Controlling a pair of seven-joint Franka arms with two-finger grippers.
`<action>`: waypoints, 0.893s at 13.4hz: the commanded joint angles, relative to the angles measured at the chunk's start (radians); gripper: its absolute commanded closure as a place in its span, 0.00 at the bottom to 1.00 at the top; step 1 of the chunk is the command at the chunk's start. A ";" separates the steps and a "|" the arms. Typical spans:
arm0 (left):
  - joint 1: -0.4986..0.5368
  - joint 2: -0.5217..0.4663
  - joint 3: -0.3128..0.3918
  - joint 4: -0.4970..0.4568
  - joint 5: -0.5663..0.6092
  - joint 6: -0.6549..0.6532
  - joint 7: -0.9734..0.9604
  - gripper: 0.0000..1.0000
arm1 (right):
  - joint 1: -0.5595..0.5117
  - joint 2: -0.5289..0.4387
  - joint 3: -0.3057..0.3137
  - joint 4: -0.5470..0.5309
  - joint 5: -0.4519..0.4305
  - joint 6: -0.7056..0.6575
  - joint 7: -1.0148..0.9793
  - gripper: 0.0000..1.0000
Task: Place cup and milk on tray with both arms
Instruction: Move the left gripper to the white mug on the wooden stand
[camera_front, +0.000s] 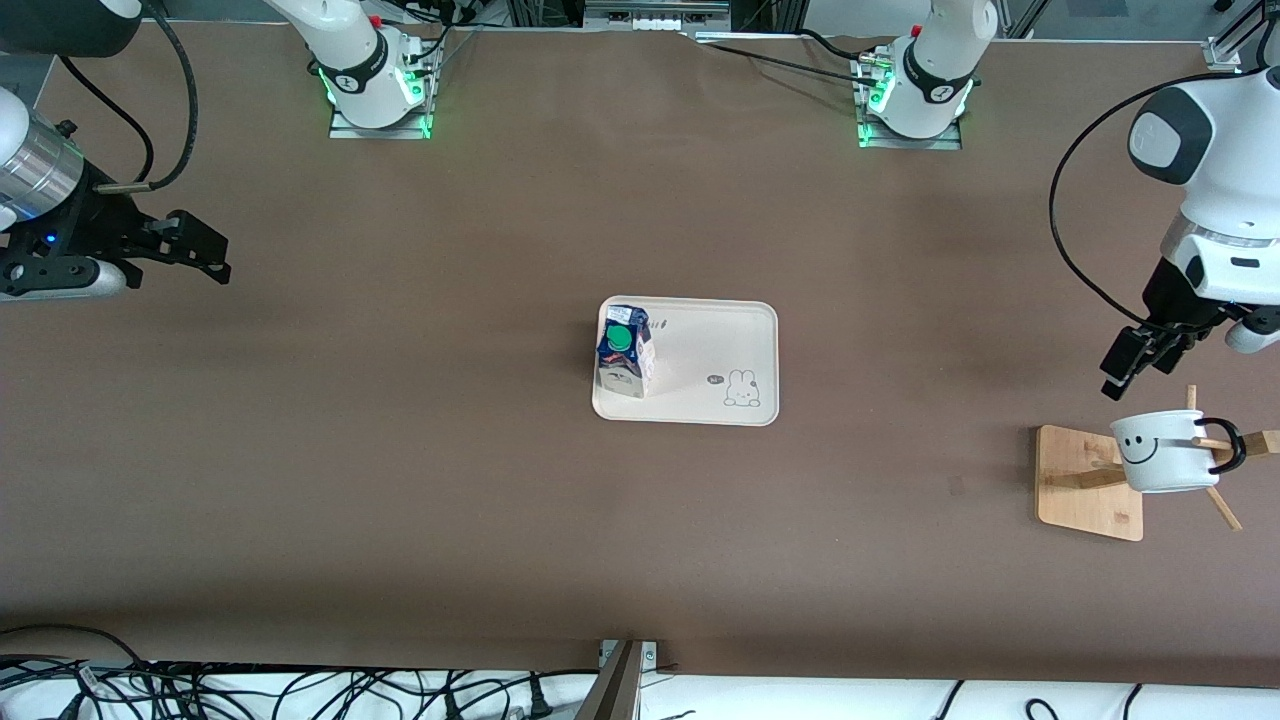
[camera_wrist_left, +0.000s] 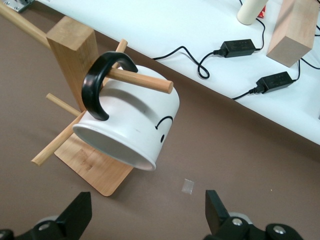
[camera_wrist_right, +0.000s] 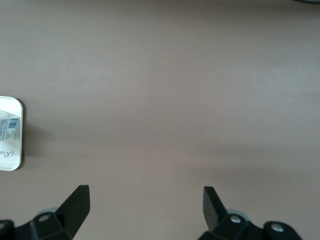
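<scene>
Front view: milk carton (camera_front: 625, 351) stands on the tray (camera_front: 720, 340) mid-desk; cup (camera_front: 1163, 450) hangs on the wooden stand (camera_front: 1085, 485) at the left arm's desk edge, left gripper (camera_front: 1135, 365) above it and right gripper (camera_front: 190, 247) waiting, both with jaws spread.

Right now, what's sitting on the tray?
Only the milk carton stands on the tray, at the end toward the right arm. The patch of tray under it is covered. The cup hangs on the wooden stand.

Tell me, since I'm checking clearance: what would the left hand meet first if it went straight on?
Probably the cup hanging by its handle on the wooden stand; the open left hand points toward it, though depth is unclear.
</scene>
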 joint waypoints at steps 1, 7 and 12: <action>0.009 0.098 -0.010 0.120 0.001 0.005 -0.036 0.00 | -0.008 0.001 0.006 0.014 -0.004 -0.015 0.001 0.00; 0.009 0.209 -0.008 0.240 -0.005 0.005 -0.053 0.00 | -0.010 0.001 0.004 0.014 -0.004 -0.015 0.001 0.00; 0.029 0.186 -0.008 0.193 -0.005 0.004 -0.053 0.00 | -0.010 0.001 -0.005 0.012 -0.004 -0.015 -0.003 0.00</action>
